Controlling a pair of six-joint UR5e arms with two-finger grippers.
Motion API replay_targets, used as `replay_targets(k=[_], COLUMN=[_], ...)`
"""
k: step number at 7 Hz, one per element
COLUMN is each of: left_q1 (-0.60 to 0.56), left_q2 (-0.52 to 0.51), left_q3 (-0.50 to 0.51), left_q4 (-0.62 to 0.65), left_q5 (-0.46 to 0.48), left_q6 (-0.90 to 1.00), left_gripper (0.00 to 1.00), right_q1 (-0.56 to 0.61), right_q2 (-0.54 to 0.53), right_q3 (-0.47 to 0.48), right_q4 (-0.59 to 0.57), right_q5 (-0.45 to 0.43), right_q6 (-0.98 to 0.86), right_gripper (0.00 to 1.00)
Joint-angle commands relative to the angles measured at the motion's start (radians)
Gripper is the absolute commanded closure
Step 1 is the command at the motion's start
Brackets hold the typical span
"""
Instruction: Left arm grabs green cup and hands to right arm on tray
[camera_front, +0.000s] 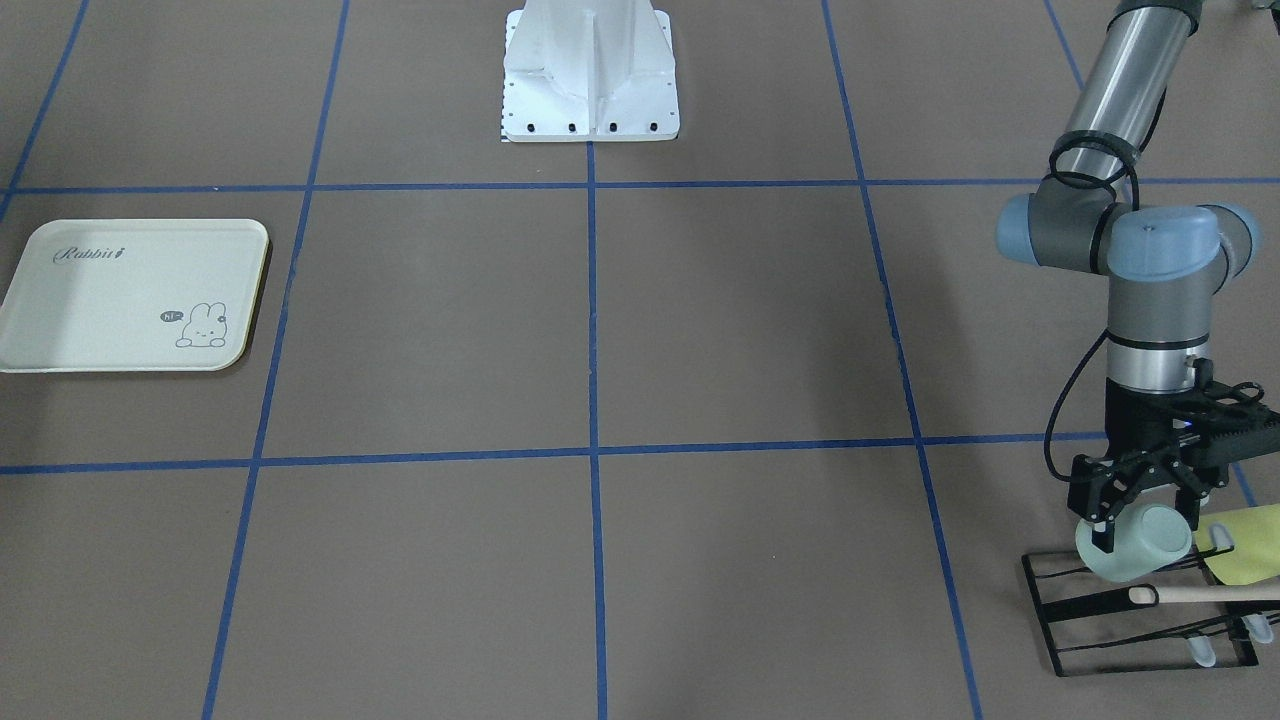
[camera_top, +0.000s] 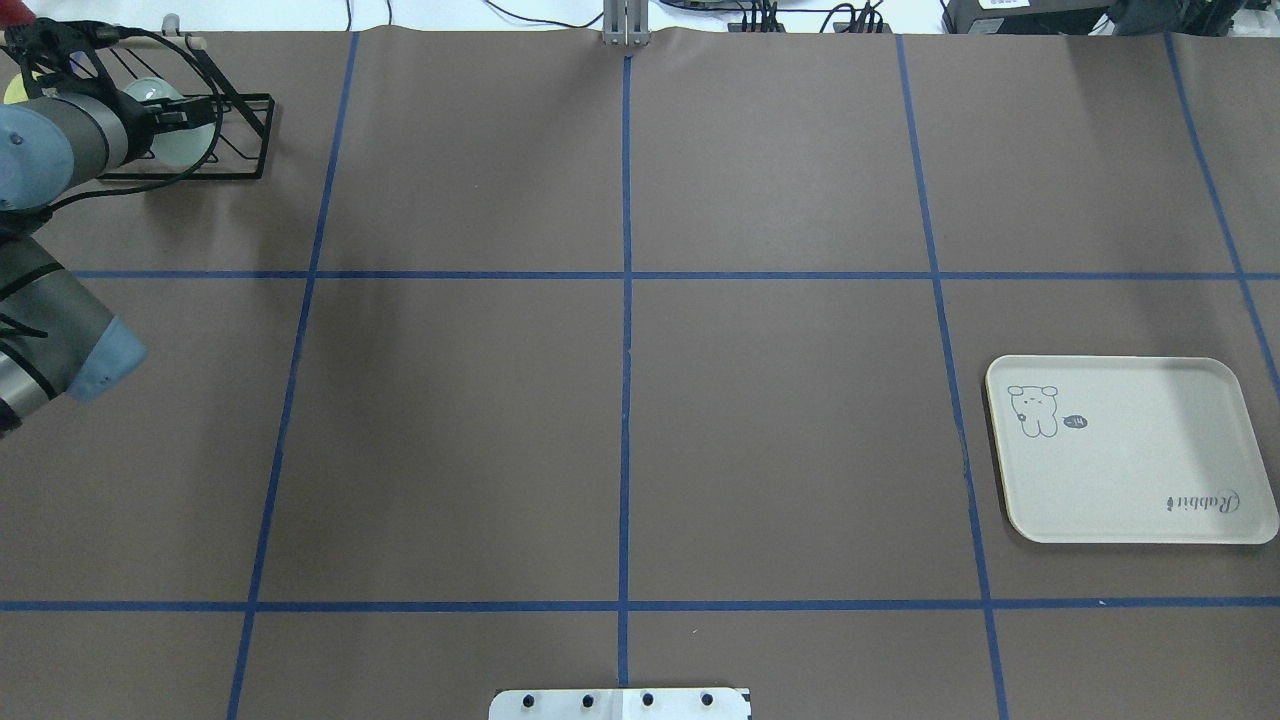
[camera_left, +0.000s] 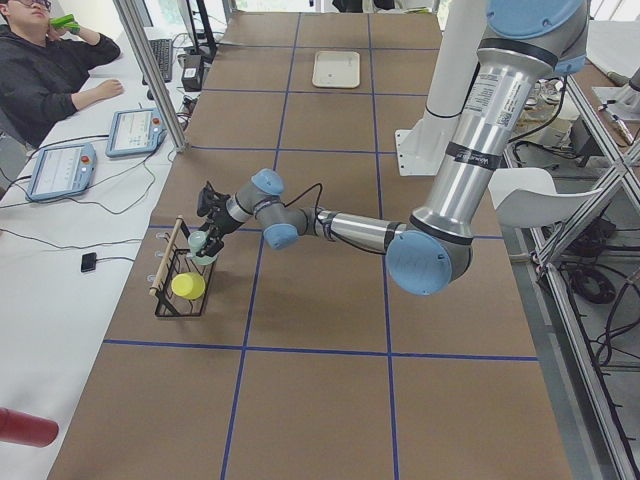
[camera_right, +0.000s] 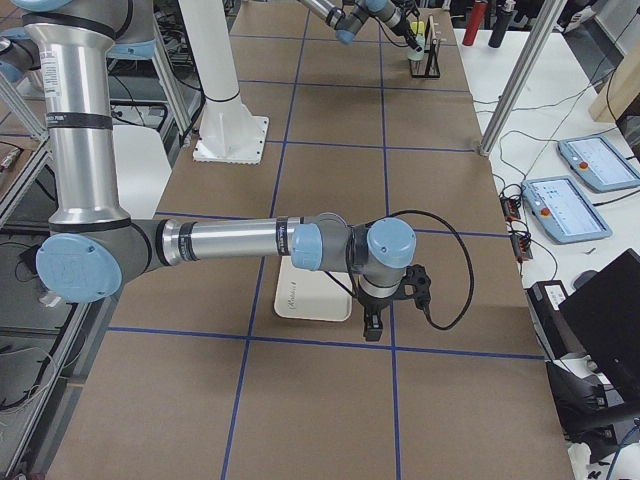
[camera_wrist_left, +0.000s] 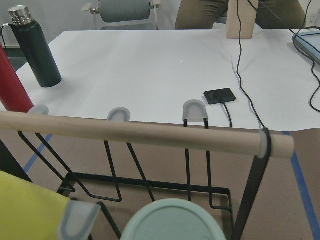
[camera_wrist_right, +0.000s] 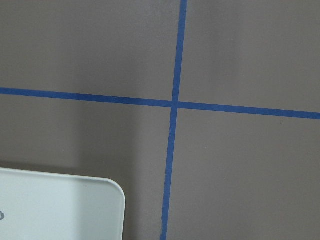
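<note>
Exterior front-facing view has the fingers (camera_front: 1100, 530) of the left gripper (camera_front: 1143, 522) spread either side of the green cup (camera_front: 1135, 550), which lies tilted in the black wire rack (camera_front: 1100, 605) just beside a yellow-green cup (camera_front: 1245, 545). Whether they press it yet I cannot tell. I'd say the grab is the step in hand, and next it needs a firm close and a lift clear of the rack's wooden rod (camera_front: 1200, 594). Only the exterior right view shows the right gripper (camera_right: 372, 322), hanging by the tray (camera_right: 305, 305) far across the table, and its fingers stand open.
</note>
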Motion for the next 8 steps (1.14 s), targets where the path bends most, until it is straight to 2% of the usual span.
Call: replay_targets(k=[1, 5, 8], left_q1=[0.0, 0.0, -0.003], left_q2=[-0.023, -0.029, -0.029], left_q3=[0.029, 0.043, 0.043], left_q4=[-0.001, 0.001, -0.001], left_q5=[0.001, 0.02, 0.02], left_q6=[0.002, 0.006, 0.006], left_gripper=[0.0, 0.01, 0.15], right_q1=[0.0, 0.001, 0.001], right_q2=[0.0, -0.003, -0.003], right_q3=[0.0, 0.0, 0.0], right_q4=[0.0, 0.0, -0.001], right_q5=[0.0, 0.003, 0.005], right_q6=[0.0, 0.0, 0.0], right_gripper=[0.01, 0.01, 0.01])
